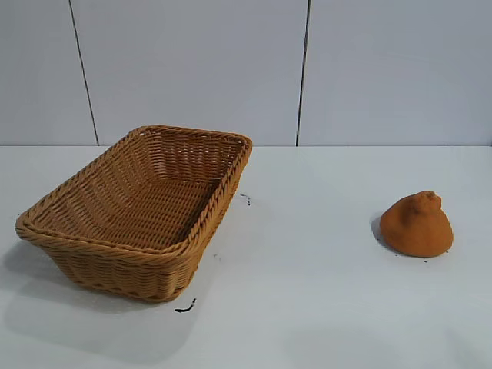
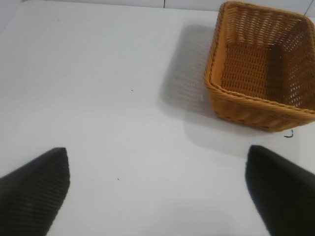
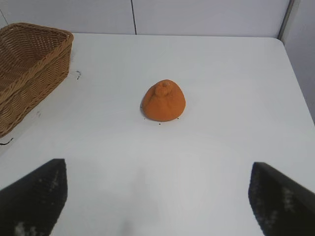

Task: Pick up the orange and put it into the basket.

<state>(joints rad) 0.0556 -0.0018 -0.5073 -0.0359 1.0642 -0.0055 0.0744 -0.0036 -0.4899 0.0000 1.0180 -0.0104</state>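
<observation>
Right wrist view: the orange (image 3: 164,101) sits on the white table (image 3: 221,73), well ahead of the right gripper (image 3: 157,196), jaws spread wide. The wicker basket (image 1: 138,201) stands apart; left gripper (image 2: 157,189) likewise wide.

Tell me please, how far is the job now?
Nothing is done yet. The orange sits on the table, well apart from the basket, which holds nothing. Nothing is in hand: the right gripper is open and faces the orange from a distance; the left gripper is open too. Reaching, grasping, carrying and dropping all remain.
</observation>
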